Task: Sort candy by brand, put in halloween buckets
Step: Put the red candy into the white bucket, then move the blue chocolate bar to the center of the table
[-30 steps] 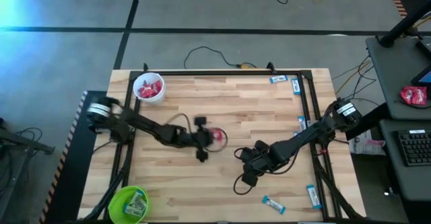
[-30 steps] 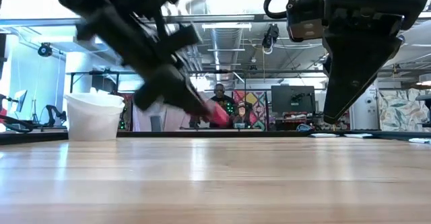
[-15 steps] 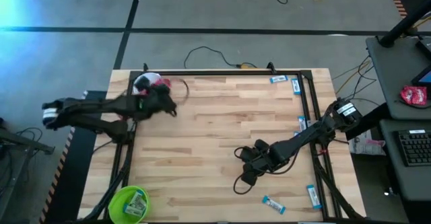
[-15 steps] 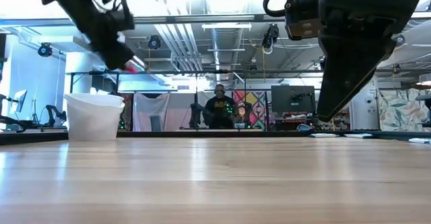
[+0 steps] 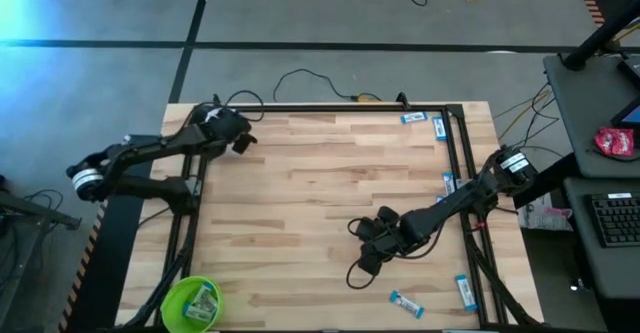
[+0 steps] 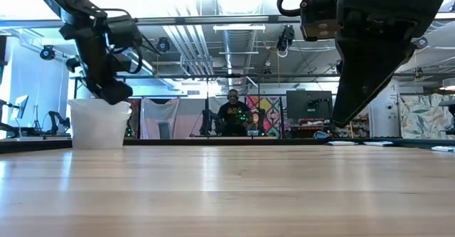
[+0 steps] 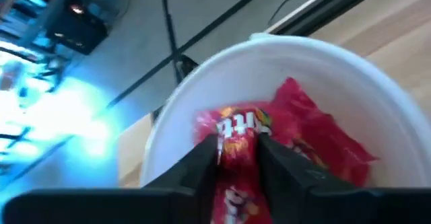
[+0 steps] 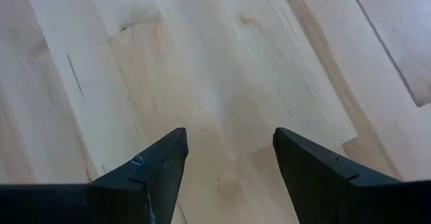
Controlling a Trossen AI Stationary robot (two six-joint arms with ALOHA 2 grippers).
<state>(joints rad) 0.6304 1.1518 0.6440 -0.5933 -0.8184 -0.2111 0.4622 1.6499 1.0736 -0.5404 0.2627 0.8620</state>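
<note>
My left gripper (image 7: 237, 146) hangs over the white bucket (image 7: 377, 96) at the table's far left corner, starting to open on a red candy (image 7: 242, 124) with white marks. More red candies (image 7: 313, 133) lie inside the bucket. In the low view the left gripper (image 6: 114, 91) sits just at the white bucket's (image 6: 99, 127) rim. In the high view the left gripper (image 5: 228, 131) hides the bucket. My right gripper (image 8: 229, 140) is open and holds nothing above bare wood right of the table's middle (image 5: 372, 241). The lime green bucket (image 5: 192, 301) stands at the near left corner. My left gripper has the red candy between its two fingers (image 7: 205, 163). The wrapper's end (image 7: 237, 153) reaches past the fingertips toward the bucket's inside. The fingers come from above, pointing down into the bucket's mouth. The candy is lifted clear, above the other red pieces.
Light blue candies lie along the table's right side: two at the far right corner (image 5: 412, 118), (image 5: 438, 126), two at the right edge (image 5: 448, 183), two near the near right corner (image 5: 405, 301), (image 5: 465, 291). A blue-white piece lies in the green bucket. The wood between the arms is bare.
My left gripper has swung fast from the table's middle toward the far left corner with the red candy, then come down to the white bucket's rim. It has started to open on the candy.
</note>
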